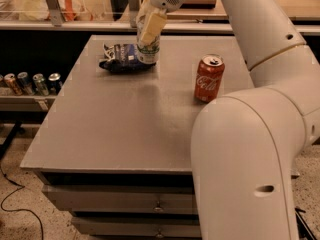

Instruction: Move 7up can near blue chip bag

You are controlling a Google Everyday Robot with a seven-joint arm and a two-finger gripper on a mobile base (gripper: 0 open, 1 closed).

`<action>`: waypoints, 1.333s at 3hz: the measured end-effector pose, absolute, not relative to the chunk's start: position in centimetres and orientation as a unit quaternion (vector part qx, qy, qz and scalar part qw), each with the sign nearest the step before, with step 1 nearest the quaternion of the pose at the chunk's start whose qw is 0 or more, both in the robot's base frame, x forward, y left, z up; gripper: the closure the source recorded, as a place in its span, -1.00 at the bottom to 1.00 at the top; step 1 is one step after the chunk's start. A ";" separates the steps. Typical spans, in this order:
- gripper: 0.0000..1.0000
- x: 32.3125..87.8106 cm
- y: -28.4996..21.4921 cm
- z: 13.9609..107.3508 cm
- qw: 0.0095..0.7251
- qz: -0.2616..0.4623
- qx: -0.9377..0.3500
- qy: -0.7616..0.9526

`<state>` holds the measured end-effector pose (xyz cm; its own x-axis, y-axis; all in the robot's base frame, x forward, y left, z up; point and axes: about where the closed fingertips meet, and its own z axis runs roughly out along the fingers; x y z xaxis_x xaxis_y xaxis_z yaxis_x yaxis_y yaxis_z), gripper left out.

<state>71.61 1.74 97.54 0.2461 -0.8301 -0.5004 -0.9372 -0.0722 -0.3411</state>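
A grey bench (125,129) stands before a dim counter. In the camera view, the end effector (149,34) hangs over its far side, pinching the upright 7up can (148,54) from above. The can is just beside the blue chip bag (119,60). A red Coca-Cola can (209,78) stands well apart, to the right.

White Coca-Cola script marks the red can (208,79) near the right edge of the desk (125,129); at the far edge, the gripper (148,36) clasps the 7up can (149,54), label unreadable.

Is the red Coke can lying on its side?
No, the Coke can stands upright on the table, apart from the blue chip bag, where the gripper holds the 7up can.
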 end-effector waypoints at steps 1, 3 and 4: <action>1.00 70.9 1.7 96.6 0.296 0.083 -0.729 0.612; 1.00 69.5 1.3 94.7 0.270 0.072 -0.729 0.624; 1.00 69.4 1.7 93.5 0.263 0.061 -0.731 0.626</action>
<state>69.45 1.74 93.51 0.2076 -0.8842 -0.4185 -0.9483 -0.0770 -0.3078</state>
